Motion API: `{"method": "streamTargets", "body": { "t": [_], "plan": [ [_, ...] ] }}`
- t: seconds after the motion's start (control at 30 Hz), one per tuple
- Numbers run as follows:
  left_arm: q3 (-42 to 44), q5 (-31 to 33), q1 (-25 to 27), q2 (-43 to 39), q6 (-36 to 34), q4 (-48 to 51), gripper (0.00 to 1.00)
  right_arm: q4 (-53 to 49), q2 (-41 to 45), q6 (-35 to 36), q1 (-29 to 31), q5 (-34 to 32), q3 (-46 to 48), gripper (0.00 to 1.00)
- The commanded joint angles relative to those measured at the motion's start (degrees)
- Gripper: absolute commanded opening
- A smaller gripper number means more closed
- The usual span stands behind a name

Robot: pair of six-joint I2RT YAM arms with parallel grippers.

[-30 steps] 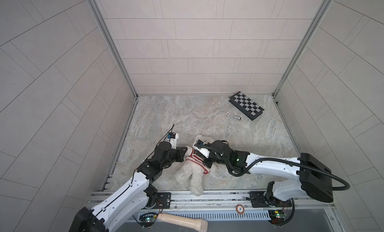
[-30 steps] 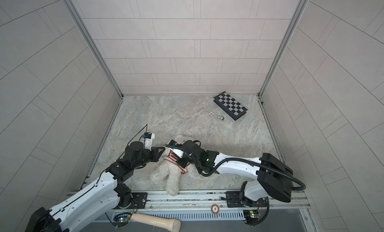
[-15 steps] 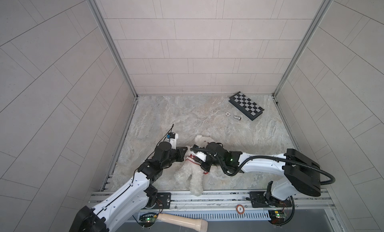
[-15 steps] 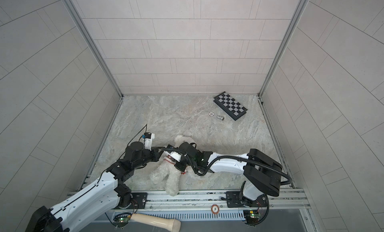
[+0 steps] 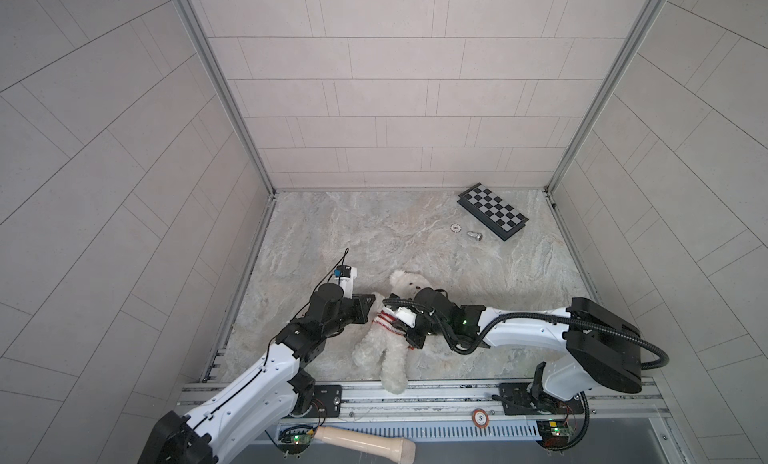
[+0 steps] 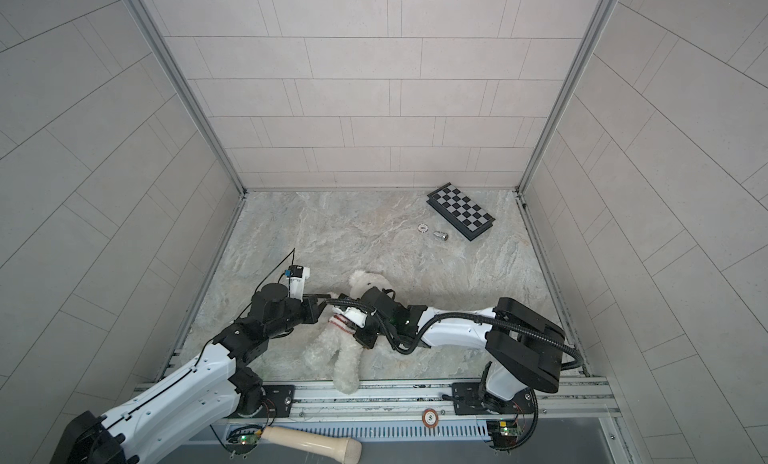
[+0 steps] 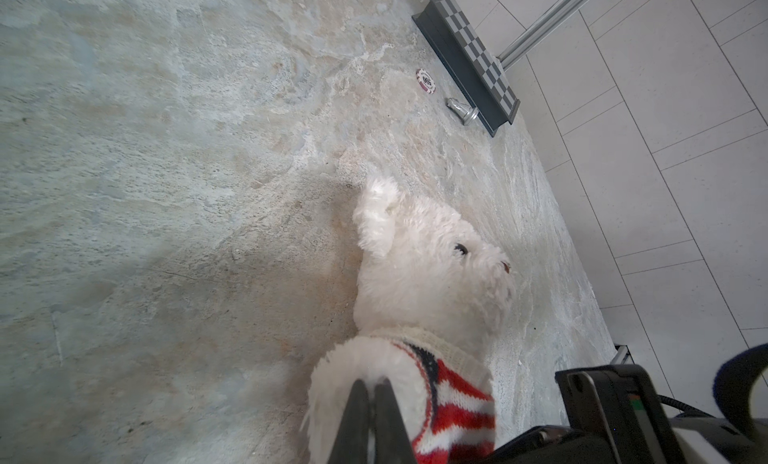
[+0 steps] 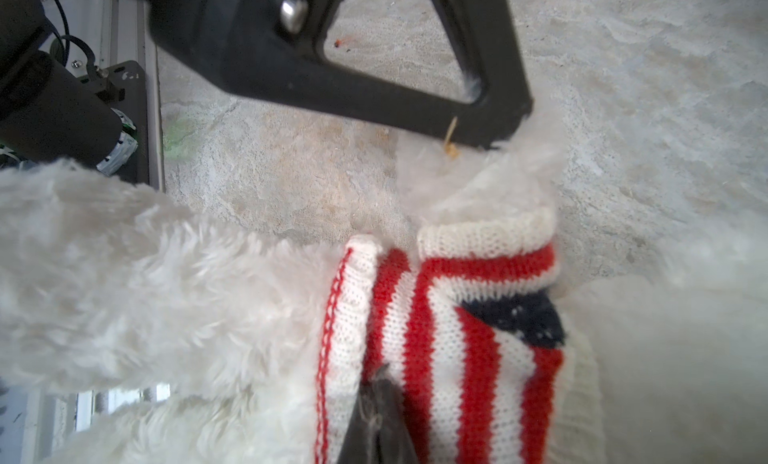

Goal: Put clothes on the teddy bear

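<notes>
The teddy bear [image 5: 380,349] [image 6: 332,351] lies on its back near the table's front edge, head away from the rail, in both top views. A red-and-white striped knit sweater [image 8: 457,316] [image 7: 453,403] sits bunched high on its chest. My left gripper [image 7: 374,383] [image 5: 375,298] is shut on the fluffy arm that pokes out of a sleeve. My right gripper [image 8: 380,376] [image 5: 397,326] reaches across the bear's chest and is shut on the sweater's lower hem. The right arm hides part of the bear's head in both top views.
A checkered board [image 5: 492,210] lies at the back right, with a poker chip [image 5: 456,227] and a small metal piece [image 5: 473,235] beside it. The metal rail [image 5: 436,393] runs along the front, under the bear's leg. A beige cylinder [image 5: 365,441] lies below the rail.
The right arm has shifted slightly left over the bear's chest and its jaws are shut on the sweater's hem. The left gripper has kept its hold and place.
</notes>
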State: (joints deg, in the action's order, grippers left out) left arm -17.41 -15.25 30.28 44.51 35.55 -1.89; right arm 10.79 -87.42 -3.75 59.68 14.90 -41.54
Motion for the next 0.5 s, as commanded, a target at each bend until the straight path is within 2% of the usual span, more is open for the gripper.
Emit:
{"method": "streamTargets", "body": {
  "t": [0.0, 0.27, 0.47],
  "plan": [
    [-0.1, 2.2, -0.3, -1.4, -0.7, 0.1, 0.00, -5.5, 0.1, -1.0, -0.2, -0.3, 2.0, 0.02],
    [2.6, 3.9, -0.3, -3.9, 2.7, -3.4, 0.00, -7.6, 1.2, 0.4, 0.0, -2.8, 3.6, 0.00],
    [2.9, 4.4, -0.3, -4.6, 1.7, -2.2, 0.00, -6.8, 2.8, 0.8, 0.1, -2.9, 1.7, 0.00]
  ]
}}
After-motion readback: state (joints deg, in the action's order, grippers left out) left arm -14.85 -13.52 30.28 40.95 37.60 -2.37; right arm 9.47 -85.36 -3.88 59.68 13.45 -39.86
